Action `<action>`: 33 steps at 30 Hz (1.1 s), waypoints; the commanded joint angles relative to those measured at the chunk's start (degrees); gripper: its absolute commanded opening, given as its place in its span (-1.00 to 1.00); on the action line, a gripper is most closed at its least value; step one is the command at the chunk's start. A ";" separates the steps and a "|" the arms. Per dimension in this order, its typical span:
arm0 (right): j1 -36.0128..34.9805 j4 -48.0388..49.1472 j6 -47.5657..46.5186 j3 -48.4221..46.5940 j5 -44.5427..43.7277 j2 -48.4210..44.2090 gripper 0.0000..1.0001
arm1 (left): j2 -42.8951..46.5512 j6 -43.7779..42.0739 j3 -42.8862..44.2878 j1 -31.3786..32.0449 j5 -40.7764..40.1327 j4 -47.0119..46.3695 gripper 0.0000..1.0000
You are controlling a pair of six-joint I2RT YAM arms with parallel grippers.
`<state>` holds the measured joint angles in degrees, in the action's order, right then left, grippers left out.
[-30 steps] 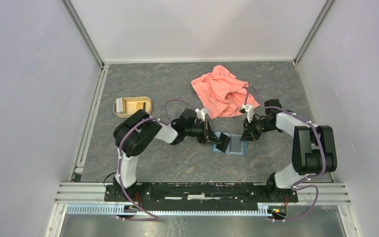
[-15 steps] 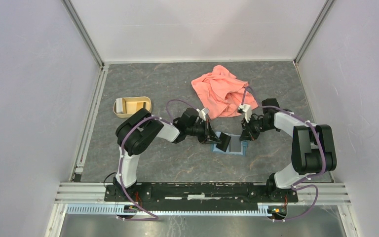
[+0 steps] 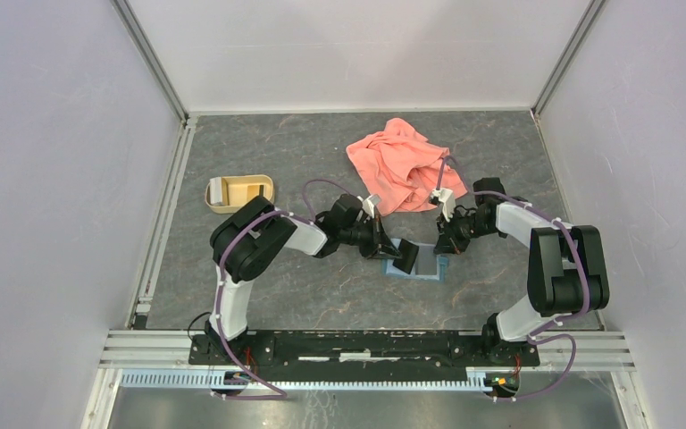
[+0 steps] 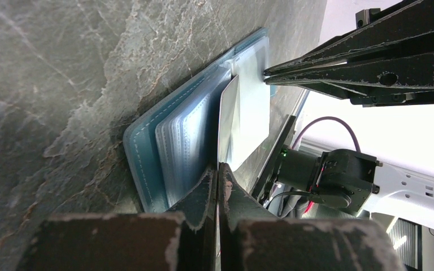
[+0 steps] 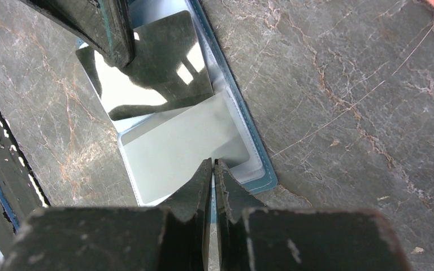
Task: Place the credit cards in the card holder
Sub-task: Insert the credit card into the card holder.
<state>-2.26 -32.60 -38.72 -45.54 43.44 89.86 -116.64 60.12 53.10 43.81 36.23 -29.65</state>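
The teal-blue card holder [image 3: 427, 267] lies open on the table, its clear sleeves fanned out [image 4: 186, 147]. My left gripper [image 3: 393, 252] is shut on the edge of a thin glossy credit card [image 4: 229, 121], which it holds tilted over the holder's open sleeve [image 5: 181, 141]. From the right wrist view the card [image 5: 152, 73] looks dark and mirror-like, with a left fingertip [image 5: 110, 28] on its corner. My right gripper [image 5: 213, 165] is shut on the near edge of a clear sleeve by the holder's blue rim [image 5: 263, 172]. It faces the left gripper [image 4: 218, 169] across the holder.
A crumpled salmon-pink cloth [image 3: 399, 165] lies just behind both grippers. A tan oval tray [image 3: 238, 193] stands at the left with something pale in it. Aluminium rails and white walls bound the grey stone-patterned table [image 3: 322, 295].
Both wrists have shifted only slightly, the right one a little to the left. The card stays over the holder and both grips are unchanged.
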 commanded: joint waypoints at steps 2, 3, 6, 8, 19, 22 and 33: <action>-0.47 0.09 0.92 -1.04 -2.04 0.61 -0.79 | -2.30 2.63 0.60 1.52 -2.20 -2.34 -0.96; -0.47 0.09 0.93 -1.04 -1.98 0.51 -0.79 | -2.48 3.51 0.34 1.80 -2.44 -3.53 -0.96; -0.46 0.15 0.93 -1.01 -1.96 0.54 -0.79 | -2.31 5.91 -1.24 2.29 -4.09 -7.00 -0.96; -0.52 0.08 0.93 -1.04 -1.87 0.49 -0.79 | -1.80 7.60 -2.87 2.65 -5.82 -9.60 -0.96; -0.63 0.00 0.93 -0.96 -1.60 0.44 -0.79 | -0.67 12.65 -8.13 4.42 -14.07 -19.46 -0.96; -0.73 0.00 0.93 -0.96 -1.60 0.32 -0.79 | -0.76 13.27 -8.18 5.38 -15.77 -20.68 -0.96; -0.88 -0.13 0.86 -0.97 -1.36 0.45 -0.80 | -2.22 13.89 -7.01 8.22 -18.47 -22.55 -0.96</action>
<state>-2.63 -32.56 -38.65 -45.54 43.42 89.86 -118.04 72.27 45.15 50.68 19.92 -50.52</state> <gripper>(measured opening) 0.103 0.033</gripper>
